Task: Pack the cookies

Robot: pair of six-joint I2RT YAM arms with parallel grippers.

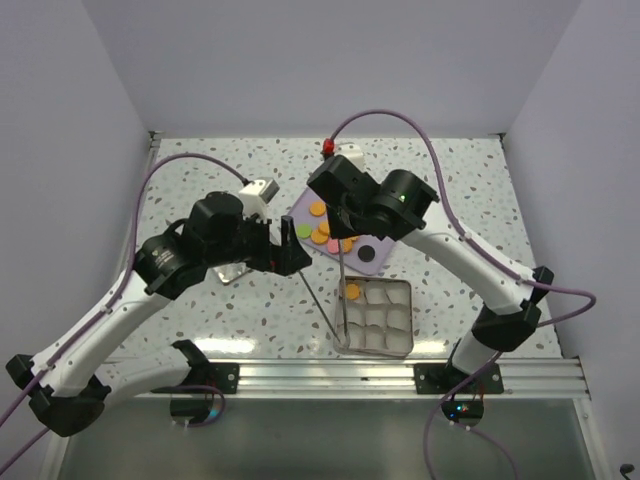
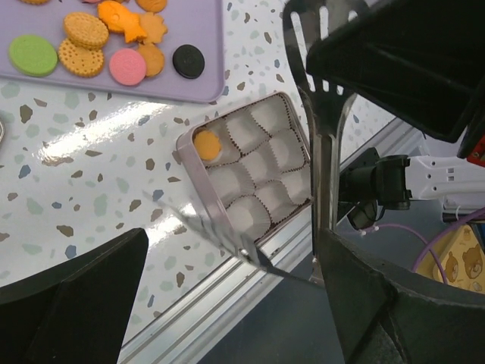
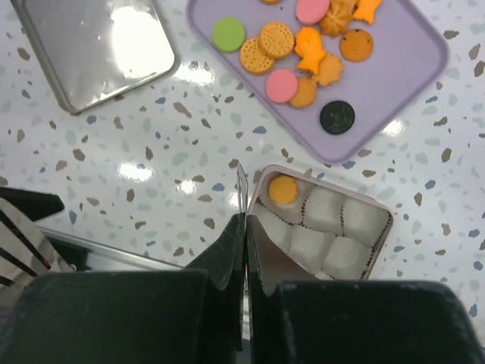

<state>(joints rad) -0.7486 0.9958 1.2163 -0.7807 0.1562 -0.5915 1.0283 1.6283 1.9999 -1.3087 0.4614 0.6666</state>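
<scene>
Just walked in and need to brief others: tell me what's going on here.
Two robot arms are packing a box. The right gripper is shut on a thin metal tool, its tip by a corner of the tin. One orange cookie lies in that corner; the rest of the tin is empty. The remaining cookies lie on the purple tray. The left gripper is open nearby.

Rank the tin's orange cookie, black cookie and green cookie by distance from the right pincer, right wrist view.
1. Orange cookie, corner cell of the tin, beside the right pincer.
2. Black cookie, near edge of the tray.
3. Green cookie, tray's far left.
</scene>
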